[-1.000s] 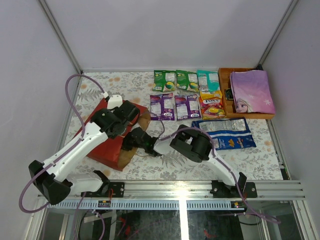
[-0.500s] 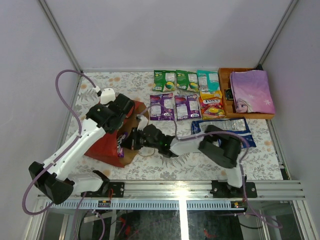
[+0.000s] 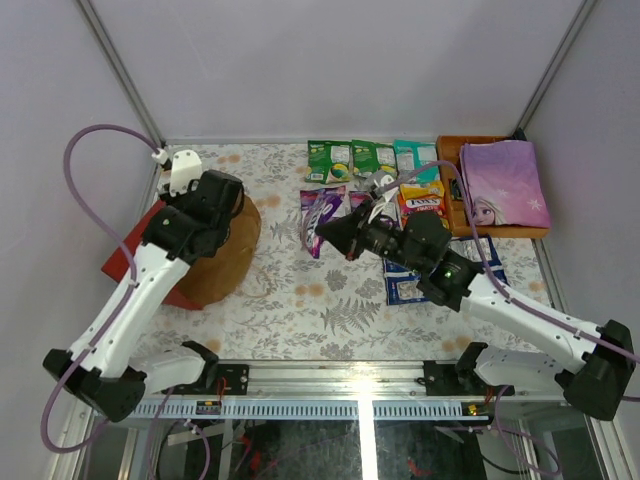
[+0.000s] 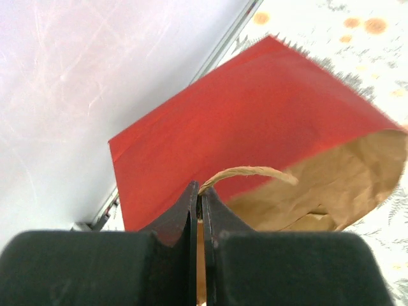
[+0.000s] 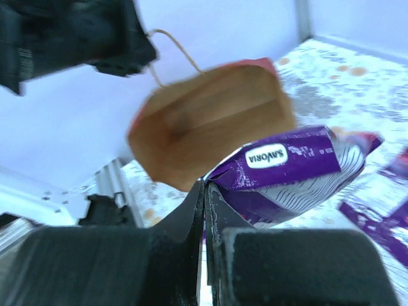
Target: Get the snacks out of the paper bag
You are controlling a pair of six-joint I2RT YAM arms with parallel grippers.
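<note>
The left gripper [image 4: 201, 199] pinches the twisted paper handle [image 4: 248, 172] of the tall red paper bag [image 4: 255, 115] to steady it, while the right gripper [image 5: 205, 188] grips a glossy purple foil packet [image 5: 287, 169] clear of its mouth.

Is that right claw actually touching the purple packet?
Touching. The right wrist view shows the right gripper pinching the purple packet by its corner.

The paper bag [image 4: 255, 121] is matt red outside and brown kraft within, while the purple packet [image 5: 287, 175] is glossy foil.
</note>
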